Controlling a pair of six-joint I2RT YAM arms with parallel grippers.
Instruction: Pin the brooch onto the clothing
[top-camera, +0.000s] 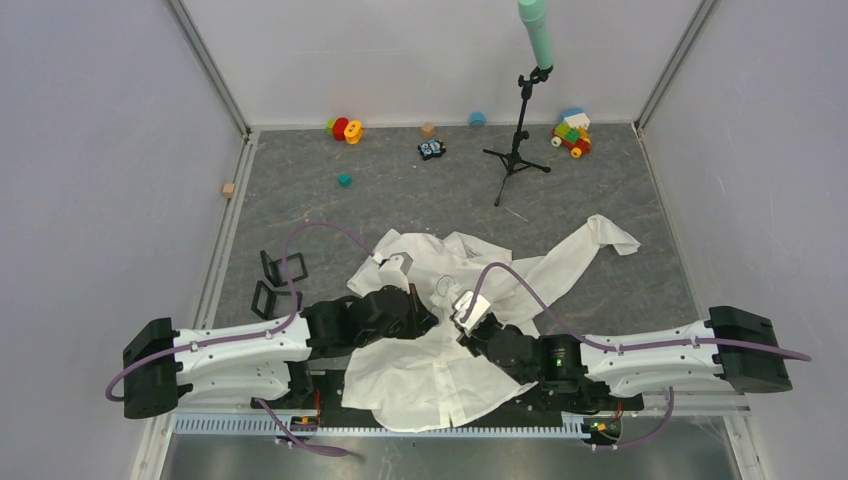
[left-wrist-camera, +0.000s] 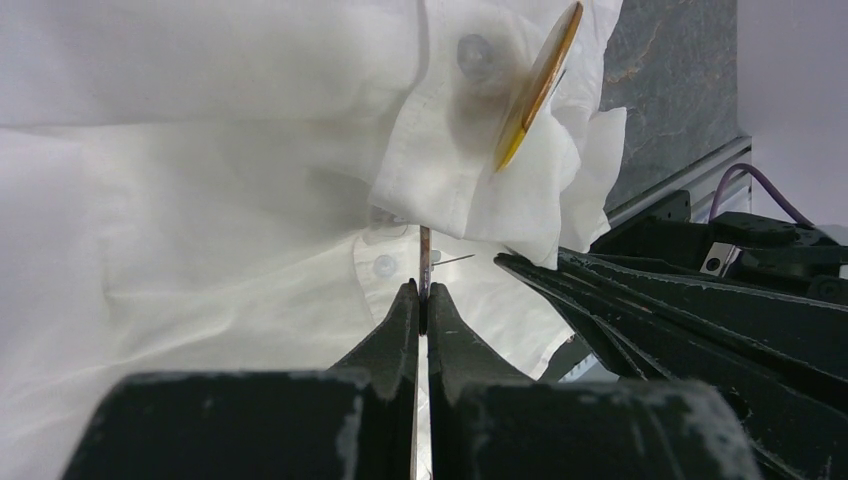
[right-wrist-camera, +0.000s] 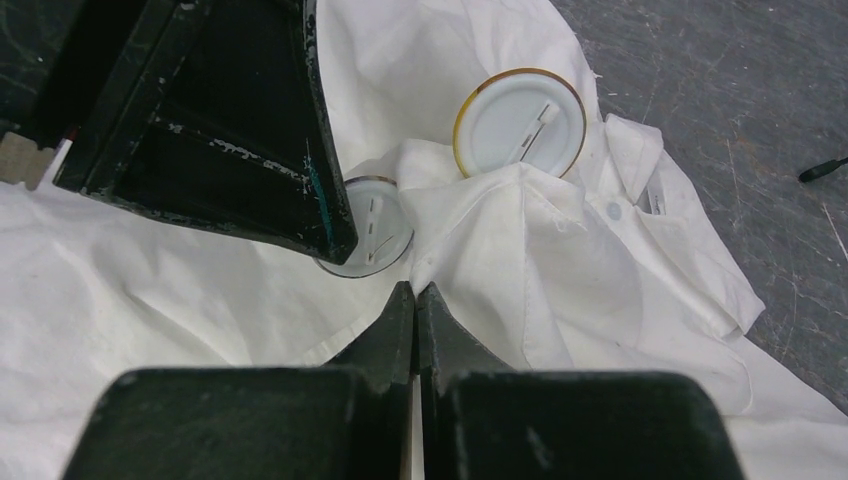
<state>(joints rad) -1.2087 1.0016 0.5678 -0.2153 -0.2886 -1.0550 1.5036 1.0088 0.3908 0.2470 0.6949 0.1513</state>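
Grey mottled surface (top-camera: 400, 200) lay under everything. Over it, the left tool (left-wrist-camera: 422, 297) was clamped on the rim of a small round brooch (right-wrist-camera: 372, 235), with the pin wire sticking out. The right tool (right-wrist-camera: 415, 297) had its fingers together, pinching a raised fold of the white shirt (top-camera: 420, 370). At its one o'clock a yellow-rimmed brooch (right-wrist-camera: 520, 122) leaned, back outward, against that fold. The shirt sprawled between both arms, toward the surface's six o'clock.

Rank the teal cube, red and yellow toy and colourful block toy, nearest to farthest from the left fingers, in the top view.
1. Teal cube, left of middle.
2. Red and yellow toy, back left.
3. Colourful block toy, back right corner.
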